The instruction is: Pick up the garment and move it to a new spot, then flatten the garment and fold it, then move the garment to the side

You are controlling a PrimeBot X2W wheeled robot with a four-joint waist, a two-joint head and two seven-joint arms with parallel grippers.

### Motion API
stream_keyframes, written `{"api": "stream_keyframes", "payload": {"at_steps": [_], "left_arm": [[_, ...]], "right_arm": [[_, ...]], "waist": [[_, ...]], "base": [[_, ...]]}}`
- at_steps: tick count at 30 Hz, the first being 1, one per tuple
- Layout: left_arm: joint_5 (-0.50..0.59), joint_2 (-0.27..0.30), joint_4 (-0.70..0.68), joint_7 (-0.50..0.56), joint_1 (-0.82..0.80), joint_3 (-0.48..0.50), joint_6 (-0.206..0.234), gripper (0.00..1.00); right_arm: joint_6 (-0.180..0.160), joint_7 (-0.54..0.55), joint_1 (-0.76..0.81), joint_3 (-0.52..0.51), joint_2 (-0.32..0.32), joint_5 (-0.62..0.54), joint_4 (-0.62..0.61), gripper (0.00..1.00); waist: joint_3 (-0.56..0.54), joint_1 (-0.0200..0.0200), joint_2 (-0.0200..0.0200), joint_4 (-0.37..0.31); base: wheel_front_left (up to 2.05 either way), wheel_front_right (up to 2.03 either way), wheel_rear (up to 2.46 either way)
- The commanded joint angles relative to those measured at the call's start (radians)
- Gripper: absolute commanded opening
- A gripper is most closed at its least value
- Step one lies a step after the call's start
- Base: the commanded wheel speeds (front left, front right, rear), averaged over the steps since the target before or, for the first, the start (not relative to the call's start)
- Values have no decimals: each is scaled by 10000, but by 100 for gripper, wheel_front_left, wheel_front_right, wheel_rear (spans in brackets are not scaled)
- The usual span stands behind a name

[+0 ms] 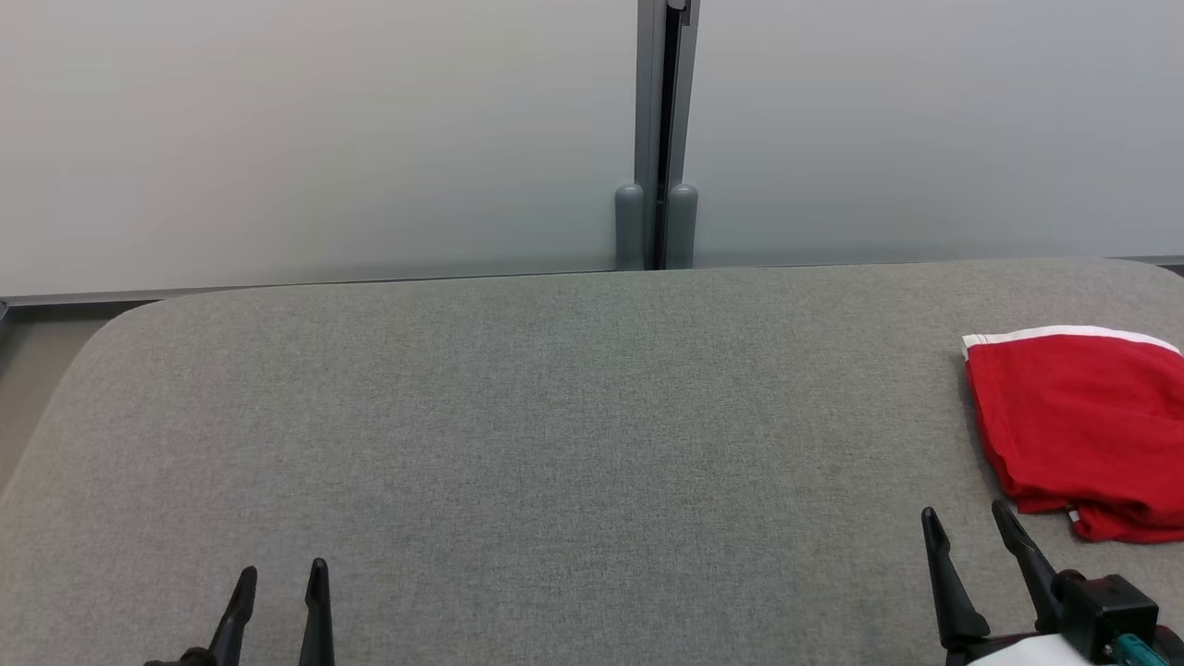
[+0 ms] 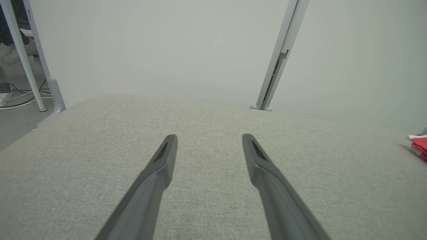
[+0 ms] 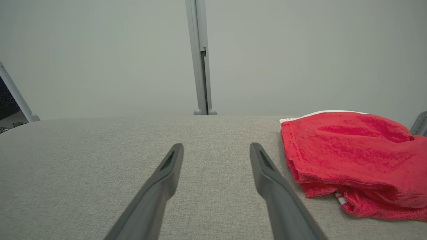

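Observation:
The garment [image 1: 1082, 425] is red with a white band along its far edge. It lies folded in a loose stack at the right side of the grey table [image 1: 555, 416], partly cut off by the head view's right edge. My right gripper [image 1: 967, 523] is open just near and left of it, not touching. From the right wrist, the garment [image 3: 353, 156] lies right of the open fingers [image 3: 166, 166]. At the lower left my left gripper [image 1: 282, 573] is open and holds nothing. The left wrist view catches a red corner of the garment [image 2: 419, 146] at its far right.
A pale partition wall with a grey post [image 1: 657, 139] runs along the table's far edge. Table legs, cables and a person's shoe [image 2: 13, 53] appear on the floor in the left wrist view's upper left.

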Motion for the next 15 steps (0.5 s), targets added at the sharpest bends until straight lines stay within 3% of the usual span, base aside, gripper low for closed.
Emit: {"api": "stream_keyframes", "payload": {"at_steps": [1,6,15], "left_arm": [[-2,2,15,-1,-2,-13,-25,0],[-116,-127,430,57,92,-23,-25,0],[-1775,-105,440,530,-291,74,-47,0]], "right_arm": [[0,0,1,2,0,14,4,0],[0,92,158,42,118,140,398,0],[0,554,-67,-111,98,1963,326,0]], "waist": [[-2,0,0,-6],[2,0,0,-11],[26,0,0,-18]], "base": [[0,0,0],[0,0,0],[0,0,0]]}}
